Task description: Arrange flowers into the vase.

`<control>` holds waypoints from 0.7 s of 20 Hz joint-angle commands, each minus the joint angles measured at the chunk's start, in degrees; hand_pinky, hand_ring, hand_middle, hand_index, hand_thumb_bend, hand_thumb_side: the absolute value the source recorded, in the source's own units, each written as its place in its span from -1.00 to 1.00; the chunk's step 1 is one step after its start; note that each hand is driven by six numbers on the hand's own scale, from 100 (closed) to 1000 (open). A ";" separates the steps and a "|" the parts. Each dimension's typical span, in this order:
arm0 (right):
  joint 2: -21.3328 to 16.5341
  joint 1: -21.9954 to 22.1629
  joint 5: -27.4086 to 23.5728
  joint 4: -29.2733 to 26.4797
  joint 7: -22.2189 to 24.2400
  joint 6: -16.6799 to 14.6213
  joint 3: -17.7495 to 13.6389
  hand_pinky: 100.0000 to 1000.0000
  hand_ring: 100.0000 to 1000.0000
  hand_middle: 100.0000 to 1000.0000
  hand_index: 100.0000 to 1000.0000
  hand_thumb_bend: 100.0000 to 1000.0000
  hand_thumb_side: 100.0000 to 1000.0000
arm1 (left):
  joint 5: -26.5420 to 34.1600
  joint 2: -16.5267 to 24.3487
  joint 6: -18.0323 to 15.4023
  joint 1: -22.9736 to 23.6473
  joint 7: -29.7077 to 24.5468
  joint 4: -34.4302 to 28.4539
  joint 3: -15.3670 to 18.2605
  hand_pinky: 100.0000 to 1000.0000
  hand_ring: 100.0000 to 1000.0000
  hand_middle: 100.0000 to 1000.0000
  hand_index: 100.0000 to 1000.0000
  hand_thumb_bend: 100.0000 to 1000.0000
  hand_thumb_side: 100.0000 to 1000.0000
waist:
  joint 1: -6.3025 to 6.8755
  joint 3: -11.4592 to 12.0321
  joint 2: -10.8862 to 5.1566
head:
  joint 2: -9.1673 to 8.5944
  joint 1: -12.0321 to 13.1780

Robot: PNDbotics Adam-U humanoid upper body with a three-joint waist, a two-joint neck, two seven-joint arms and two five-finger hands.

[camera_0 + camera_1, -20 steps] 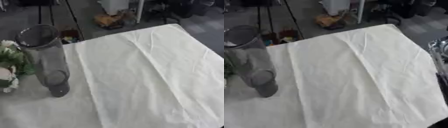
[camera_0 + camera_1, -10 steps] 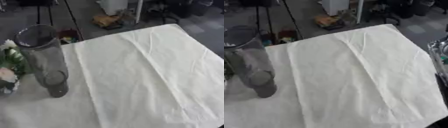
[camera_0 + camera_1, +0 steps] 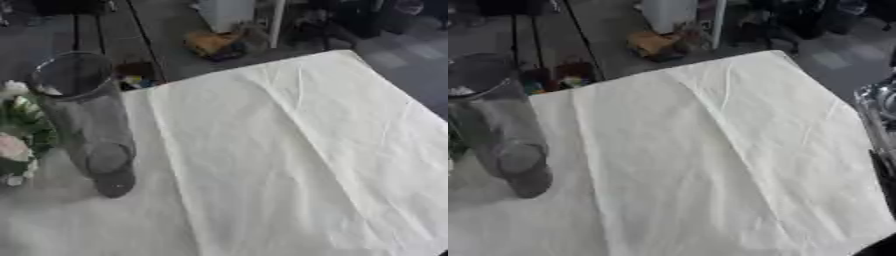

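— Hands first: where are they?
— Neither palm nor fingers show clearly. At three o'clock in the right eye view a silver and black part of the right arm runs down the edge of the picture. Whether that hand is spread, pressed together or pinching anything, I cannot tell. The left hand shows in neither view.
— And the vase?
— The vase is a tall clear glass cylinder standing at about nine o'clock on the table, upright though it looks tilted from above, its open mouth toward eleven o'clock. It looks empty; only its thick round base shows through the wall.
— The flowers?
— The flowers lie just beside the vase at nine o'clock, cut off by the edge of the left eye view: white and pale pink blooms with green leaves. They seem to touch the glass wall, but I cannot be sure.
— What lies under it all?
— A creased cream tablecloth, covering the table from centre out to four o'clock.
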 commanded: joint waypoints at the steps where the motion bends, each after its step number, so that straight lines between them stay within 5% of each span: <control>1: -1.04 -0.49 -0.15 -0.77 0.12 -0.01 -0.48 0.49 0.76 0.69 0.79 -1.00 1.00 | 2.11 1.19 0.33 -1.40 3.30 -0.56 1.61 -1.00 -1.00 -1.00 -0.99 -0.73 -0.17 | -0.34 0.12 -1.16 | -0.24 0.02; 14: -0.95 0.10 -0.18 -0.77 0.10 0.23 -0.57 0.50 0.76 0.68 0.80 -1.00 1.00 | 18.27 2.51 1.73 -1.94 12.77 -7.19 3.46 -1.00 -1.00 -1.00 -1.00 -0.82 -0.14 | -0.74 1.40 -1.97 | 2.68 2.94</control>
